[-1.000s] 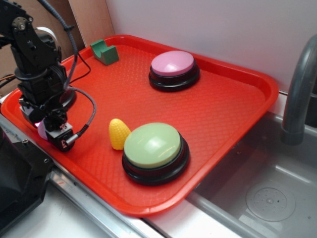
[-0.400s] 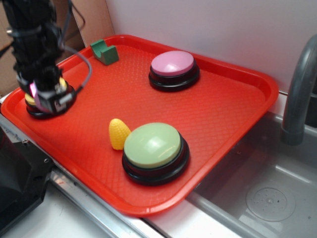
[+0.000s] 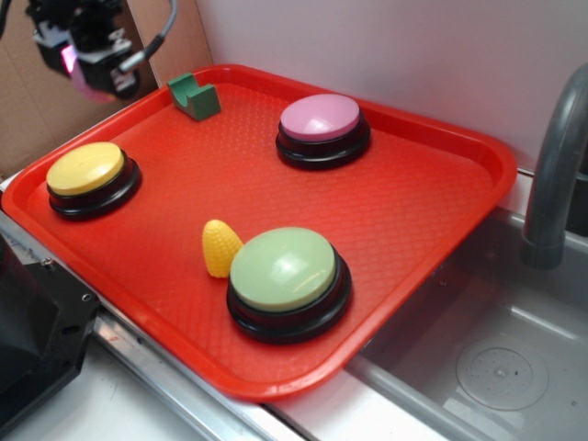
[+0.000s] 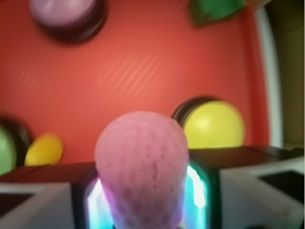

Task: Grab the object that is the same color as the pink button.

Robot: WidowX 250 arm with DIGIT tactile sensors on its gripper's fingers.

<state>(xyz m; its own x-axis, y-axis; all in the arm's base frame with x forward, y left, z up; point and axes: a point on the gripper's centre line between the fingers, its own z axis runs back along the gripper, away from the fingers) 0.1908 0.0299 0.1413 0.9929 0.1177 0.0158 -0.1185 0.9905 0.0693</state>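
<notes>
My gripper (image 3: 90, 73) is high above the tray's left side, shut on the pink ball (image 4: 142, 167), which fills the space between the lit pads in the wrist view. In the exterior view only a sliver of the pink ball (image 3: 92, 90) shows under the fingers. The pink button (image 3: 321, 118) with its lilac dome on a black base sits at the back of the red tray (image 3: 432, 211), far to the right of my gripper. From the wrist camera the pink button (image 4: 64, 10) appears blurred at the top left.
A yellow button (image 3: 86, 169) sits at the tray's left, a green button (image 3: 284, 269) at the front, a yellow corn toy (image 3: 220, 246) beside it, and a green block (image 3: 193, 96) at the back. A sink (image 3: 487, 367) and faucet (image 3: 551, 175) lie to the right.
My gripper has risen from the tray's front left to high above its left side, near the yellow button, carrying the pink ball with it.
</notes>
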